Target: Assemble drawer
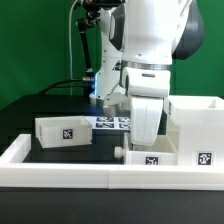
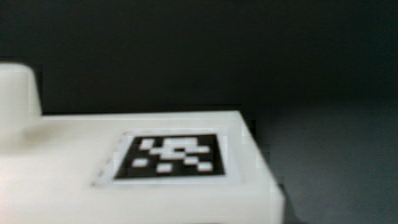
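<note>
Exterior view, read from its left across. Black table (image 1: 35, 108), closed along the near edge by a long low border wall (image 1: 60, 172). One small tray (image 1: 62, 131) is seen standing alone on the table at the left, tag facing the camera, well apart from the gripper. The marker board (image 1: 112, 122) is seen lying flat behind it, towards centre.

Centre: the arm (image 1: 150, 40) is held upright, wrist pointed straight down, with the gripper (image 1: 143, 138) lowered close to the table. A second tray (image 1: 150, 158) is seen just under and in front of it, against the border wall. Fingertips are hidden behind the hand and tray; whether they are spread or pinched cannot be told, nor whether contact is made.

Right: the housing (image 1: 195, 125) stands upright, tag low on its front face, just beside the second tray.

Wrist view, blurred: a white tagged surface (image 2: 71, 140), probably the second tray, is seen close below the camera, dark table beyond
</note>
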Available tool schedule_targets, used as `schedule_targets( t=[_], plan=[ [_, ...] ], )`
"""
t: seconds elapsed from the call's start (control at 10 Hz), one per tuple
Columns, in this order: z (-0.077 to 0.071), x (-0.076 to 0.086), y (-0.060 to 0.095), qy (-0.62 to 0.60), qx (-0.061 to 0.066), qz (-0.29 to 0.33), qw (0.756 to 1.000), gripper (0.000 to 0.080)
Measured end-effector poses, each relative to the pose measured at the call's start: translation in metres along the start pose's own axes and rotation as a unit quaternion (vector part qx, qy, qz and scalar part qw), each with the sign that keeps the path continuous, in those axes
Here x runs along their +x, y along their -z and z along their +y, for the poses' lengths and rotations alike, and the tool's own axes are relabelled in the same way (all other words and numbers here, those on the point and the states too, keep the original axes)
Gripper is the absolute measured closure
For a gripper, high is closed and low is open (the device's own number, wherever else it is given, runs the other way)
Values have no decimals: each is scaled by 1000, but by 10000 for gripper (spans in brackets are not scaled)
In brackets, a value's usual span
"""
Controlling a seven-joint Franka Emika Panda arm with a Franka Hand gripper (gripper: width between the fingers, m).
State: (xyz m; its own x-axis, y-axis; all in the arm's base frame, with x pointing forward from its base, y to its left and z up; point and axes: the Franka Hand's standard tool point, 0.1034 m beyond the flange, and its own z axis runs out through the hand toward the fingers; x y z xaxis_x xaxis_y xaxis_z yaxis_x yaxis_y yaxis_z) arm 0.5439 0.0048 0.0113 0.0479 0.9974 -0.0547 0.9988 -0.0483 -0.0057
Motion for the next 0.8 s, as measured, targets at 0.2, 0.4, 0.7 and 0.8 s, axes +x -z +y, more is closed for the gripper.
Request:
schedule_targets(
  t=[0.2, 0.4, 0.7, 0.8],
  plan=[
    [0, 5, 0, 6, -3, 2, 1000, 758],
    [0, 9, 1, 3, -5, 4, 1000, 758],
    [0, 8, 0, -3, -2, 4, 1000, 758],
    [0, 7, 0, -3, -2, 4, 1000, 758]
  ],
)
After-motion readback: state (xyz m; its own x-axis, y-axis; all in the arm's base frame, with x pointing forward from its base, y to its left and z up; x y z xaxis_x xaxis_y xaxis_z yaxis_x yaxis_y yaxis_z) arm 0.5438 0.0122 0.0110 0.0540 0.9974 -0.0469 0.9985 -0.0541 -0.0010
